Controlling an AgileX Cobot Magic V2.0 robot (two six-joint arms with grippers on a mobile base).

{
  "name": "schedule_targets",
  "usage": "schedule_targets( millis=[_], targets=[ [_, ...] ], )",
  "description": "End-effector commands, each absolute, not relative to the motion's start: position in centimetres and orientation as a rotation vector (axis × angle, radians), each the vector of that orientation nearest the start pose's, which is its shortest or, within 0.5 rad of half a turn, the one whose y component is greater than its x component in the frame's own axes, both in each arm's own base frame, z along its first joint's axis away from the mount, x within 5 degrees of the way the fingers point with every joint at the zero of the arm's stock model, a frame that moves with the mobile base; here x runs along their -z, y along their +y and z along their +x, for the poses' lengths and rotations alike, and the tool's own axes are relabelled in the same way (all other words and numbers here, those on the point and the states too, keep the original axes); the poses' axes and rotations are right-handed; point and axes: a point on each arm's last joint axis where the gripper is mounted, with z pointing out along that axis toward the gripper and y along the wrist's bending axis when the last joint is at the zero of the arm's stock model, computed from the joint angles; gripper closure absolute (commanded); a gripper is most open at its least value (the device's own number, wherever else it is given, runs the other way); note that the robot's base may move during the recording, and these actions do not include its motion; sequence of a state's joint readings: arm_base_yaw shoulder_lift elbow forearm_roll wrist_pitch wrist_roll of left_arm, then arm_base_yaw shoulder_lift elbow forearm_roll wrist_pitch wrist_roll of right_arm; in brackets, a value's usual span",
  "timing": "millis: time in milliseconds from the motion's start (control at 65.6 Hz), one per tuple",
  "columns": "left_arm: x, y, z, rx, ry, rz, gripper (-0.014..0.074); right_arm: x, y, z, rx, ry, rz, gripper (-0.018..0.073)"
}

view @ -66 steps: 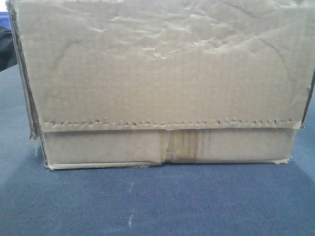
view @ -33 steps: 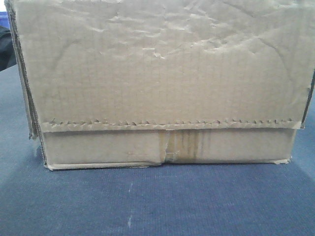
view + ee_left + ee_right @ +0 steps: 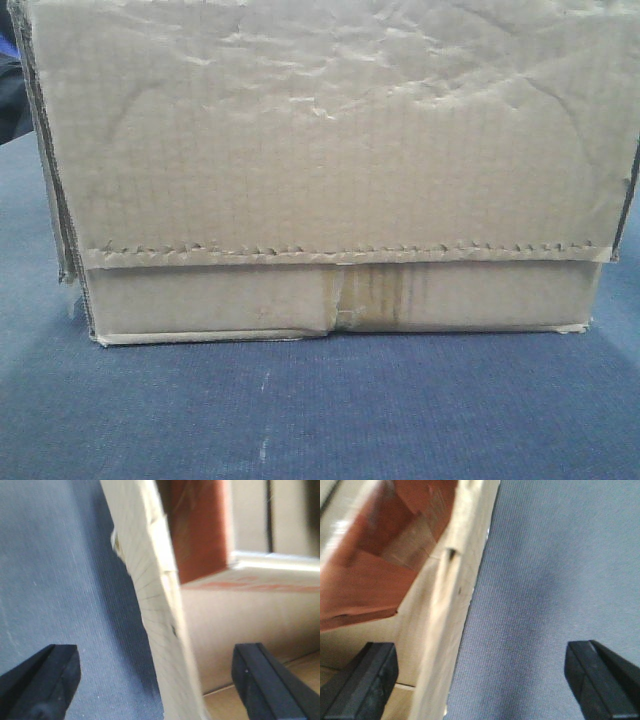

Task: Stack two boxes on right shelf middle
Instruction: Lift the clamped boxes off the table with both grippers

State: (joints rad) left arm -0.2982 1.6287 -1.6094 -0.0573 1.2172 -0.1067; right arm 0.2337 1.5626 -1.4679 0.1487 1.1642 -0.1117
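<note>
Box (image 3: 320,170) sits on blue-grey surface (image 3: 320,410), filling front view, top edge cut off. Left gripper (image 3: 152,662) straddles one side wall — jaws spread wide, one finger outside, one inside box, no contact seen. Right gripper (image 3: 480,660) likewise at another wall — wide apart, holding nothing. Wrist views blurred.

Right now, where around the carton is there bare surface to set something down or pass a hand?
Widest free patch: the blue surface in front of the carton, across the whole lower view. Narrow bare strips run along its left and right sides, but there the left gripper and right gripper each straddle a carton wall, open.
</note>
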Motion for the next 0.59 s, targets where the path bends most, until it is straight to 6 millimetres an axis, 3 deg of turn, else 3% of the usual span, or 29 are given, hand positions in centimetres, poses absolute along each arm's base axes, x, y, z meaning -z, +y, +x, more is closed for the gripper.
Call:
schedule_targets(
  millis=[0, 76, 122, 244, 305, 381, 579],
  targets=[
    [-35.20, -10.85, 32.75, 0.206, 2.745, 0.245, 0.0088, -34.06, 8.78, 31.64, -0.229, 2.692, -0.445, -0.0007],
    [-34.95, -10.89, 32.88, 0.204, 2.755, 0.246, 0.0100, -33.97, 8.82, 31.85, -0.229, 2.683, -0.441, 0.0032],
    [-34.92, -10.90, 32.90, 0.204, 2.756, 0.244, 0.0181, -34.01, 8.84, 31.95, -0.228, 2.670, -0.440, 0.0126],
    [-34.88, -10.86, 32.94, 0.196, 2.756, 0.245, 0.0476, -34.03, 8.84, 31.99, -0.228, 2.665, -0.439, 0.0391],
    [-34.88, -10.86, 32.94, 0.196, 2.756, 0.245, 0.0699, -34.04, 8.84, 32.00, -0.228, 2.665, -0.439, 0.0547],
    [-34.88, -10.86, 32.94, 0.196, 2.756, 0.245, 0.0708, -34.06, 8.85, 32.05, -0.228, 2.658, -0.437, 0.0732],
    [-34.93, -10.30, 33.07, 0.125, 2.754, 0.153, 0.0708, -34.09, 8.85, 32.11, -0.226, 2.651, -0.436, 0.0712]
  ],
)
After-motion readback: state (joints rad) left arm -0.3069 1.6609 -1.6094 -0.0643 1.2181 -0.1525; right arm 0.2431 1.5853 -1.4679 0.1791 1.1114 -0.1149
